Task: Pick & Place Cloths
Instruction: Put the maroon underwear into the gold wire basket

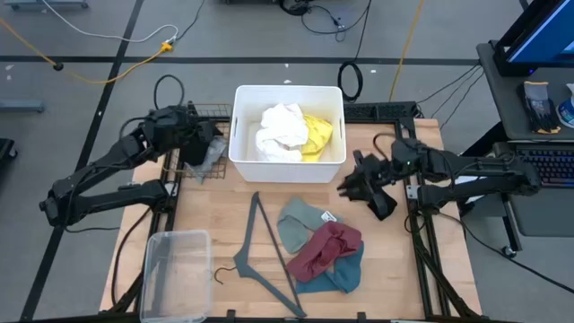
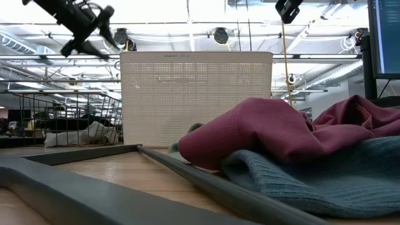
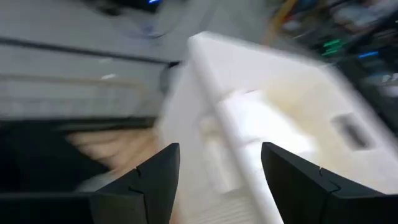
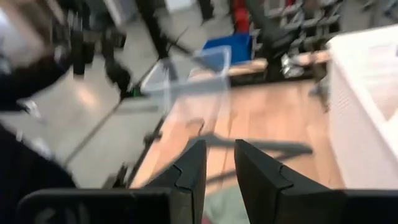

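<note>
Step in hand: you look to be between drops. The white bin (image 1: pixel 289 135) holds the white cloth (image 1: pixel 281 132) and the yellow cloth (image 1: pixel 317 136); the rest are not in yet.
Left gripper (image 1: pixel 199 142): beside the bin's left wall, over the grey cloth (image 1: pixel 210 160) at the table's left edge. Fingers (image 3: pixel 155 177) stand apart with nothing between them.
Grey cloth advice: come straight down on the bunched middle, pinch a fold rather than a loose edge, and stay clear of the wire basket around it.
Right gripper (image 1: pixel 354 186): hanging above the table, right of the bin's front corner. Its wrist view shows the fingers (image 4: pixel 258 177) close together with a narrow gap, gripping nothing.
Cloth pile: sage-green cloth (image 1: pixel 300 222), maroon cloth (image 1: pixel 326 248) and teal cloth (image 1: pixel 345 274) lie overlapped in front of the right gripper, maroon on top of teal.
Pile advice: take maroon first, since it rides on top. Lift high before crossing the bin rim, or a trailing cloth may drag out too.
Hazard: the grey hanger (image 1: pixel 269 256) touches the pile's left side; grab from the right so you don't hook it.
Clear tub (image 1: pixel 177 269): front left corner, well away from the work.
</note>
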Motion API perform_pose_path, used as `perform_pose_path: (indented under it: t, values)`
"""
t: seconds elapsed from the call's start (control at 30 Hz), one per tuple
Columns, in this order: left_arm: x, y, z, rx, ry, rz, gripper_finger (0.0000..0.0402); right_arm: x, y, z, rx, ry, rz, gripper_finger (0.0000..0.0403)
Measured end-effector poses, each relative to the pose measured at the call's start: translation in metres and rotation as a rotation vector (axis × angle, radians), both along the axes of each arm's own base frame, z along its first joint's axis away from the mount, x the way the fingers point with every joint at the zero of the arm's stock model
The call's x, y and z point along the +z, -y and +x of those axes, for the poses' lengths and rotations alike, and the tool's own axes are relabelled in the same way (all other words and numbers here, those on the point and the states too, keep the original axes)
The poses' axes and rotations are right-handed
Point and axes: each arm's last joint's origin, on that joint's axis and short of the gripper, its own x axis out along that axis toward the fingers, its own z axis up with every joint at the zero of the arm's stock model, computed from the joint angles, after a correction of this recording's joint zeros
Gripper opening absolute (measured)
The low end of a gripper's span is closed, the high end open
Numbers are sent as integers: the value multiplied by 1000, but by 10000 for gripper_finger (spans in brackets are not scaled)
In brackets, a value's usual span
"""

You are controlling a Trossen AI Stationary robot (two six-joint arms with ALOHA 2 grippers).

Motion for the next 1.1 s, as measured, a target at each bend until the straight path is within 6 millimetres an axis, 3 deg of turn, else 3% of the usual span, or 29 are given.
perform_pose_path:
  t: [0.2, 0.47, 0.8, 1.1]
  values:
    - [22, 8, 7, -192, 188, 125, 225, -15, -22, 1, 124, -115, -81, 75]
    - [40, 23, 18, -463, 282, 309, 225, -40, -56, -1, 194, -272, -323, 75]
    - [44, 37, 25, -565, 319, 337, 225, -65, -79, -6, 238, -473, -473, 76]
    - [44, 48, 29, -587, 338, 313, 225, -74, -89, -4, 265, -537, -470, 96]
